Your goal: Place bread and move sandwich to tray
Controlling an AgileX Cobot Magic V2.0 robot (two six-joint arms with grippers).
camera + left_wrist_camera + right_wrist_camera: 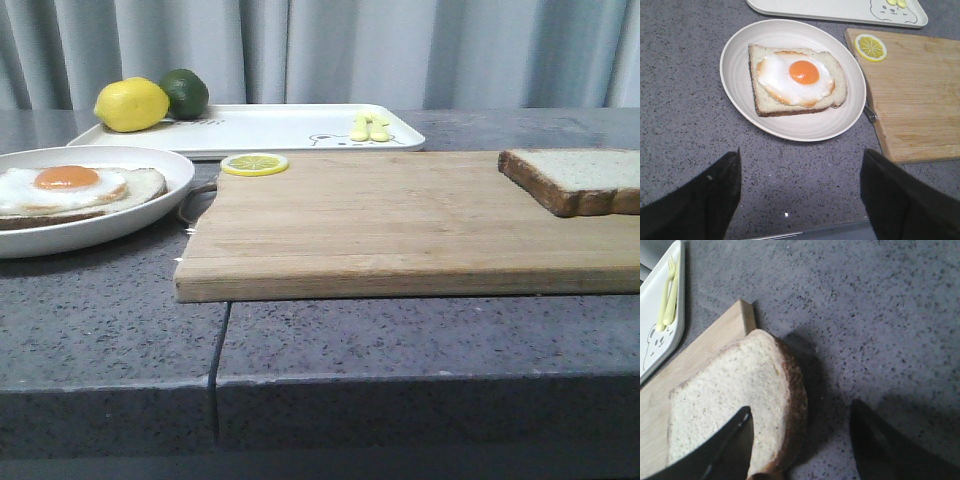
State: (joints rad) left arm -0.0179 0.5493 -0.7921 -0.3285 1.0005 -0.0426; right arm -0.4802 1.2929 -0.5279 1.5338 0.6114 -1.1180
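Observation:
The bread (pixel 580 178) lies flat at the right end of the wooden cutting board (pixel 400 220). In the right wrist view the bread (pixel 730 400) has one crust edge between my open right gripper's (pixel 800 420) jaws, one finger over the crumb, the other over the counter. The sandwich (pixel 70 190), an egg-topped slice on a round white plate (pixel 150 215), sits at the left. In the left wrist view the sandwich (pixel 795 80) lies beyond my open, empty left gripper (pixel 800 170). The tray (pixel 270 128) stands at the back. Neither gripper shows in the front view.
A lemon (pixel 131 104) and an avocado (pixel 185 92) sit at the tray's left end, and yellow cutlery (pixel 370 127) at its right. A lemon slice (pixel 254 163) lies on the board's back left corner. Grey curtains hang behind the speckled counter (pixel 100 340).

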